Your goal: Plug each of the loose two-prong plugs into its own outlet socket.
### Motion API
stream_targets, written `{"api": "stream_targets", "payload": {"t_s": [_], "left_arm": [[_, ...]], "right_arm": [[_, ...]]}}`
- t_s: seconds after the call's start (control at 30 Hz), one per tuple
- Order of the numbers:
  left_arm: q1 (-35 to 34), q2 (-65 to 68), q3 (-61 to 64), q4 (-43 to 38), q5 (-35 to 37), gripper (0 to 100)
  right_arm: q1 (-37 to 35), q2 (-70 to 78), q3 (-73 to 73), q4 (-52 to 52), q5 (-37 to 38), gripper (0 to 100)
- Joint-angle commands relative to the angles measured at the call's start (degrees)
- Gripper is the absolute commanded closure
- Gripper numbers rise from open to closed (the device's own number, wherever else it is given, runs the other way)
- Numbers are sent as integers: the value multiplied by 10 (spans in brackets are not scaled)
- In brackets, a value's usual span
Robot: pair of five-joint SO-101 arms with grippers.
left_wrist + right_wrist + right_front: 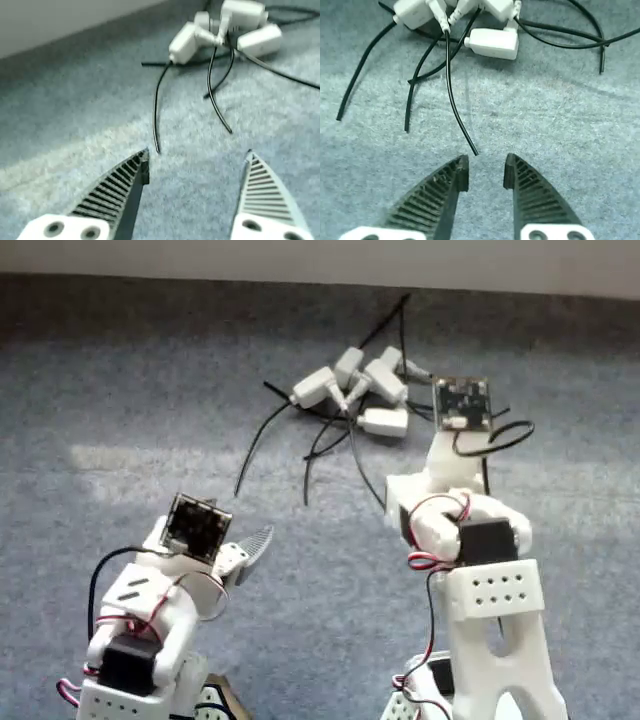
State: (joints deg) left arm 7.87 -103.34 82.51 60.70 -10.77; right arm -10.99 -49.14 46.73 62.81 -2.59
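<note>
Your right pincer (487, 158), barely apart, has one cable end (474, 151) just ahead; left pincer (197, 153), wide apart, faces four plugs (185, 42).

White plugs and sockets (383, 380) heaped together, touching, far side of grey table (120, 390); black cords (448, 80) tangled, ends loose.

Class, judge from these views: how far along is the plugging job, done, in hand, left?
Done: nothing clearly; the white plastic plugs and sockets lie tangled with thin black cords, and whether any pair is mated cannot be told. In hand: nothing; the left end effector and right end effector are open, empty, short of the heap. Left: grasping and plugging.
</note>
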Motion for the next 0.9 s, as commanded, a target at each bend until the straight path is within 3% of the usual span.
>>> {"api": "stream_targets", "payload": {"t_s": [0.0,0.13,0.27,0.43,0.53,0.73,0.87], "left_arm": [[5,-4,41,-25,18,712],[5,-4,75,-59,108,712],[0,-4,134,-83,114,712],[-98,-3,145,-75,115,712],[-135,-3,145,-30,115,712],[-64,-3,145,76,113,712],[-64,-3,145,98,113,712]], "right_arm": [[-20,-25,91,-80,25,864],[-40,-25,161,-158,-44,864],[-39,-29,233,-215,-122,864],[-38,-30,307,-219,-56,864],[-38,-30,339,-219,2,864],[15,-30,385,-218,14,864],[44,-30,385,-198,14,864]]}}
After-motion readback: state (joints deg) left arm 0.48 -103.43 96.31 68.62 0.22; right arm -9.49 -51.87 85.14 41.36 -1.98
